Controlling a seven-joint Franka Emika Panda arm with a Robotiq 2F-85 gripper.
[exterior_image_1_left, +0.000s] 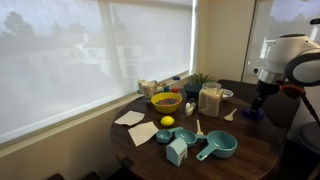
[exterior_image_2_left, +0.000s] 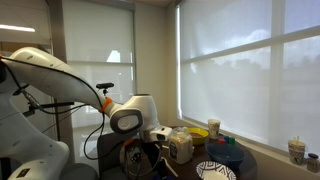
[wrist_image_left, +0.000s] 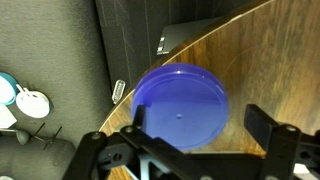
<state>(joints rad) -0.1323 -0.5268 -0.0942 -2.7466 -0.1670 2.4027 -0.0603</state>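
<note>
Two black fingers (wrist_image_left: 262, 125) fill the bottom of the wrist view, closest to the lens. They stand wide apart with nothing held between them. The gripper (wrist_image_left: 198, 122) hangs over a blue disc (wrist_image_left: 180, 105), which lies flat on the wooden surface (wrist_image_left: 265, 60) right at its curved edge. Whether the disc is a lid or a shallow dish cannot be told. The wide spread looks suited to the disc's breadth: the left finger overlaps its rim in the picture, and the right one shows clear of it. In an exterior view the gripper (exterior_image_1_left: 262, 96) points down at the edge of the round surface (exterior_image_1_left: 250, 150) nearest the robot, with the blue disc (exterior_image_1_left: 250, 113) just beneath it.

The disc sits at that edge, with only a pale spoon close by, which is probably why the arm can stand over it without crowding anything. Toward the window edge are a yellow bowl (exterior_image_1_left: 166, 101) and a clear container (exterior_image_1_left: 210, 100). A lemon (exterior_image_1_left: 167, 122) lies near the middle. Teal measuring cups (exterior_image_1_left: 215, 147) lie toward the edge nearest the camera in that view, and paper napkins (exterior_image_1_left: 130, 118) lie at the edge farthest from the robot. These things are grouped close together, which leaves the robot's edge to the disc and the spoon.
</note>
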